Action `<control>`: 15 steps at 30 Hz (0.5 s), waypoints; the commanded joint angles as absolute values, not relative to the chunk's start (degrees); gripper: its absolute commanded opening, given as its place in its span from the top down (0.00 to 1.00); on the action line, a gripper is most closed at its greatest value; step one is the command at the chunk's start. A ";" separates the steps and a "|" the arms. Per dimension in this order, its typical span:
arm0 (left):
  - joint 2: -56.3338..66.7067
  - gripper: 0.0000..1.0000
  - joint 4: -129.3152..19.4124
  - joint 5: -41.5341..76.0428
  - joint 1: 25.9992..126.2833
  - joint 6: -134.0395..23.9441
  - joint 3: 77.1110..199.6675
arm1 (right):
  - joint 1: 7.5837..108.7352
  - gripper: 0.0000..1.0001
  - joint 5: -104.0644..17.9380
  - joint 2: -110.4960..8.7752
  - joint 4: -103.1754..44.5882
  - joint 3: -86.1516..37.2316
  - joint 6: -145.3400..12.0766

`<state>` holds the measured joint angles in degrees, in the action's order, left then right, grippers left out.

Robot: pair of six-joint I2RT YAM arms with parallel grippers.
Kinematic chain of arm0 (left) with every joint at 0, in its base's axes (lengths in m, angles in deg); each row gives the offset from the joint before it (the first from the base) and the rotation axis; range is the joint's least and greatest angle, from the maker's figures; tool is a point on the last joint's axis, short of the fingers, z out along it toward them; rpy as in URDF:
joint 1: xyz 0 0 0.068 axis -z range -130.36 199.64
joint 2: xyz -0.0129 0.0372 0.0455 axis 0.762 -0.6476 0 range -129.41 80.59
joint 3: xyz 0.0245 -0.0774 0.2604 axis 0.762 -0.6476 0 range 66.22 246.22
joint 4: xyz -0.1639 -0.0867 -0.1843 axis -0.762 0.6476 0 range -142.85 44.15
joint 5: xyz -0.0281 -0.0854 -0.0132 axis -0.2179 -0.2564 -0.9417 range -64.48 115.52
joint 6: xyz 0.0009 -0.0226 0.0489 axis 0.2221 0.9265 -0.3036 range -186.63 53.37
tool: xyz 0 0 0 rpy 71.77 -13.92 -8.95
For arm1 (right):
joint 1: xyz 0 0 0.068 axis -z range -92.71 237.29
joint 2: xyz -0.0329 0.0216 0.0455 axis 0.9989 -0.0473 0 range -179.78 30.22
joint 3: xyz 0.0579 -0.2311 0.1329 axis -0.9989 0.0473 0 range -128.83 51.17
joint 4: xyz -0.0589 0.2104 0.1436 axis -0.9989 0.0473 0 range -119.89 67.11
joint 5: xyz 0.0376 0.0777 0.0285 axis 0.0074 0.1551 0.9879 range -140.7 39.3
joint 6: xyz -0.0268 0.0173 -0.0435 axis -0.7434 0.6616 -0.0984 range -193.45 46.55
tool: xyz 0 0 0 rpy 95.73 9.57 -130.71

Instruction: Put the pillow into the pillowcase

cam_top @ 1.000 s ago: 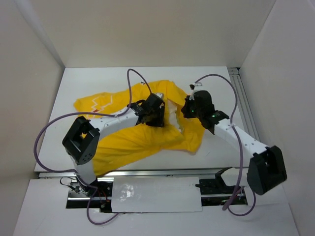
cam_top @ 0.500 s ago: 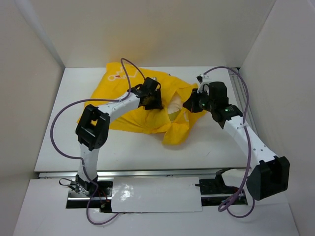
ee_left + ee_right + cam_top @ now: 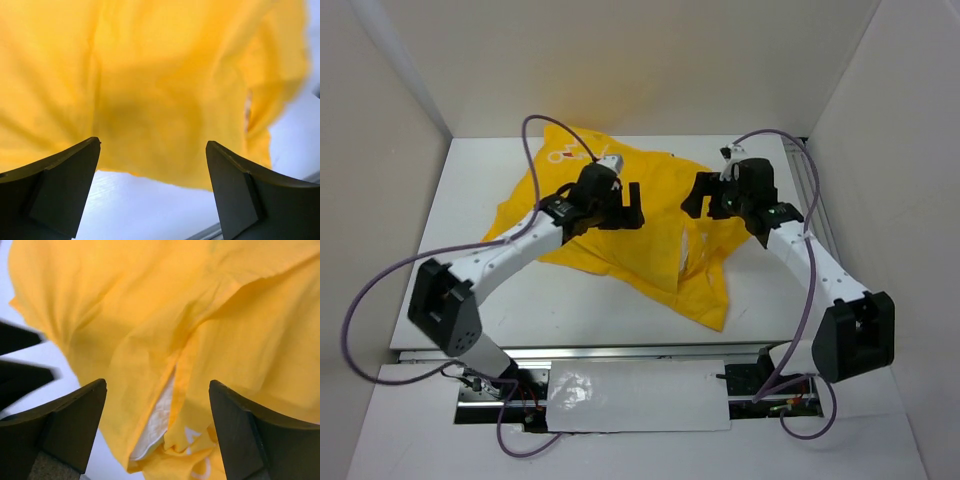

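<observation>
The left hand point(image 3: 632, 206) and right hand point(image 3: 697, 195) both hover spread wide, gripping nothing. The yellow pillowcase point(image 3: 650, 215) lies crumpled on the worktop point(image 3: 570, 310) beneath and between them. Under the right hand, a white sliver in its opening is probably the pillow point(image 3: 155, 425), mostly tucked inside.

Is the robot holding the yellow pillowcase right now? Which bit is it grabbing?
Nothing is held. The left end effector and the right end effector both stand open above the pillowcase, with nothing between their jaws.
</observation>
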<state>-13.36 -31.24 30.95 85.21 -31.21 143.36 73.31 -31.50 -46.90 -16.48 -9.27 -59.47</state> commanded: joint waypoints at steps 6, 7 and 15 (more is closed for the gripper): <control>-2.55 0.00 -34.39 26.93 88.13 -39.29 138.29 | 73.66 0.15 -45.53 -34.91 -6.87 -2.80 -56.66; -4.55 0.00 -34.39 26.31 89.53 -39.29 138.29 | 73.66 0.22 -43.95 -34.21 -5.38 -1.75 -55.96; -13.00 0.06 -38.34 21.13 95.86 -40.70 138.99 | 73.14 0.28 -36.65 -33.06 -11.59 10.82 -52.87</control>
<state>-11.70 -34.65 24.15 94.35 -38.62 138.47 73.40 -40.31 -33.63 -9.11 8.59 -53.90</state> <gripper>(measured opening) 0.951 0.731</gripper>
